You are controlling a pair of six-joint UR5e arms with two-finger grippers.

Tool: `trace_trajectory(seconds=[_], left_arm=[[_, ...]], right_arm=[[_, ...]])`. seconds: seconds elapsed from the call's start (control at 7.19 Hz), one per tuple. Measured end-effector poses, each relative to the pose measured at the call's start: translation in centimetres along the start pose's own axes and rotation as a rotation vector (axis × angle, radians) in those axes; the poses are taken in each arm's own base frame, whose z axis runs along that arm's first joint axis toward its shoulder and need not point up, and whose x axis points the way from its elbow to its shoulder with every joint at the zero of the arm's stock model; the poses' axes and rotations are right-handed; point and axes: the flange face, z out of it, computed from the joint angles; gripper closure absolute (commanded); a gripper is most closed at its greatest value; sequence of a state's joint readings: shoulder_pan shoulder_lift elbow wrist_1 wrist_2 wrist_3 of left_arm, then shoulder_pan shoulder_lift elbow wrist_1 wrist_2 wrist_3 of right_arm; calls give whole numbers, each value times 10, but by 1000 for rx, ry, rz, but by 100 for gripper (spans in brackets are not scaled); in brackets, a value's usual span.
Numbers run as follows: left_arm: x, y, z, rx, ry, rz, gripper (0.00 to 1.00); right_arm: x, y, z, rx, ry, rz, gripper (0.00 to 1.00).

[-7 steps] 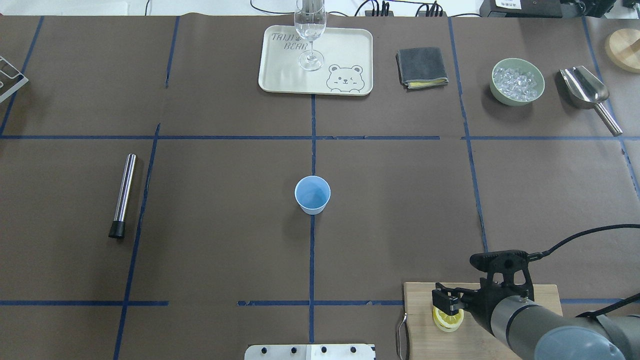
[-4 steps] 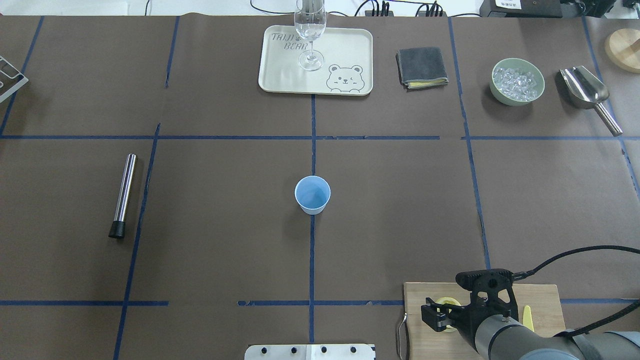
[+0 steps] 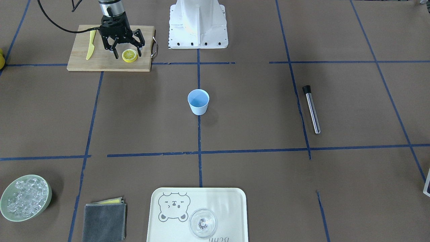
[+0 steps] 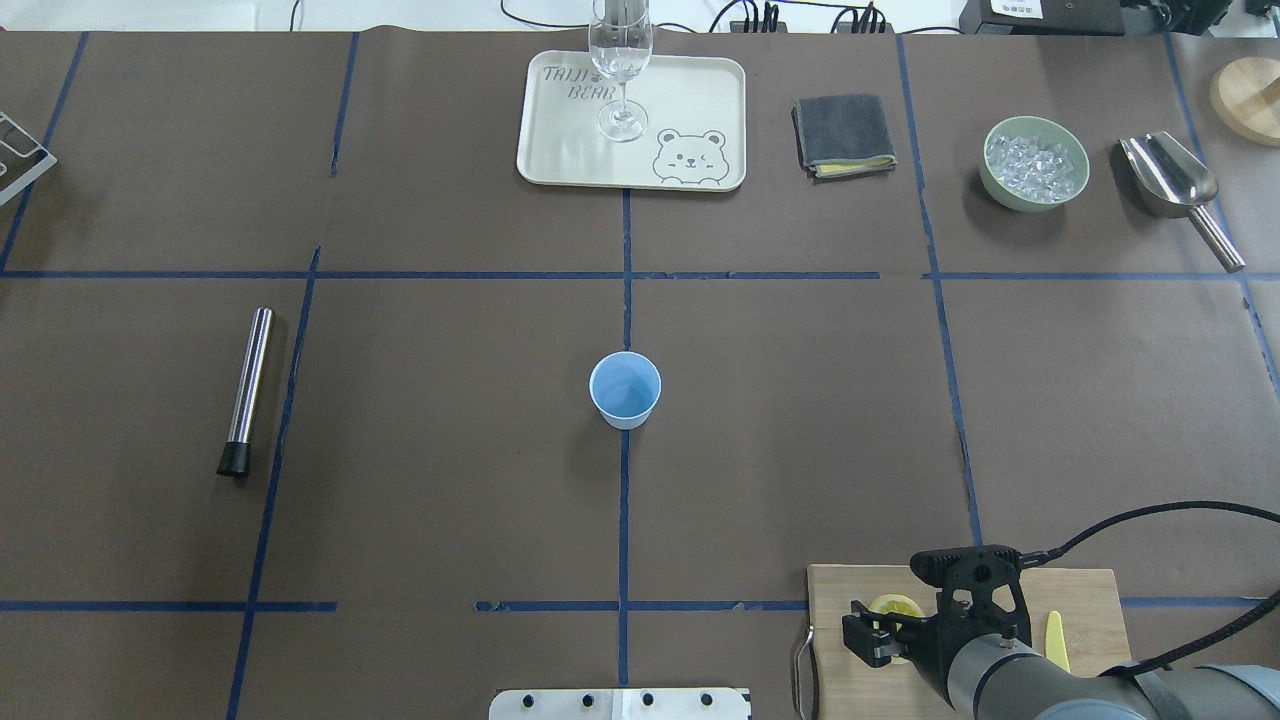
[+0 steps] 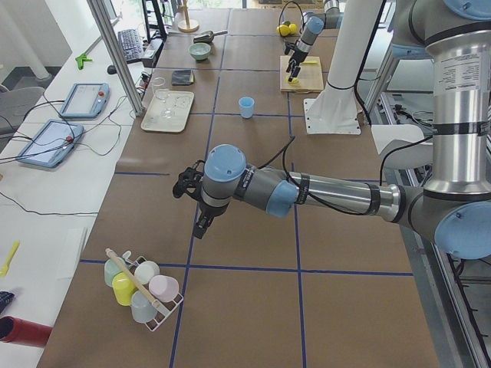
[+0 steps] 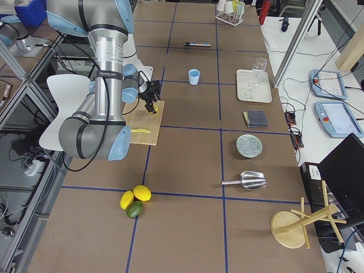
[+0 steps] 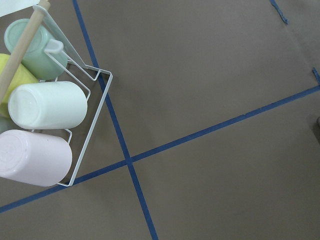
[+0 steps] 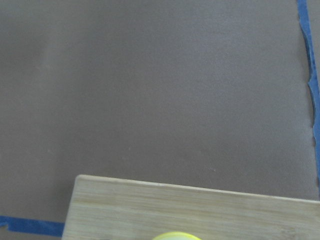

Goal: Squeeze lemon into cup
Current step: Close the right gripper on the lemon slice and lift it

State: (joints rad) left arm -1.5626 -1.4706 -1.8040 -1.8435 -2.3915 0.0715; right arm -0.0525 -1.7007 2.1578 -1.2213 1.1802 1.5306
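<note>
Nearest the robot, on the surface (image 4: 450,480), one wooden board (image 4: 835,590) carries one lemon (image 3: 129,55) disc and one yellow knife (image 4: 1056,640). The right tool (image 3: 127,53) hangs over the disc with its fingers spread wide, one on each side, gripping nothing. At the robot's left end, the left tool (image 5: 199,224) hovers by one wire rack (image 7: 103,95) of five tumblers (image 7: 47,105); whether it is released or clenched cannot be told. Farther out, one light-blue cup (image 4: 625,390) stands upright at mid-surface, well apart from the lemon, and one metal tube (image 4: 247,388) lies to its left. Farthest are one tray (image 4: 560,150) with one stemmed glass (image 4: 622,60), one folded cloth (image 4: 843,133), one bowl (image 4: 990,175) of ice and one scoop (image 4: 1170,175). Against a second ago, the right tool sits closer to the robot, the lemon shows nearer the board's far edge, and the knife is uncovered.
</note>
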Motion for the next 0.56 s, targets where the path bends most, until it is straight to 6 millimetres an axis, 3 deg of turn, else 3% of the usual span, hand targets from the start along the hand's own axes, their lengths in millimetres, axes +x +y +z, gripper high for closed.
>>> trace_trajectory(seconds=[0.56], left_arm=[[-1, 1, 0, -1, 0, -1, 0]], right_arm=[[0, 7, 2, -15, 1, -10, 8]])
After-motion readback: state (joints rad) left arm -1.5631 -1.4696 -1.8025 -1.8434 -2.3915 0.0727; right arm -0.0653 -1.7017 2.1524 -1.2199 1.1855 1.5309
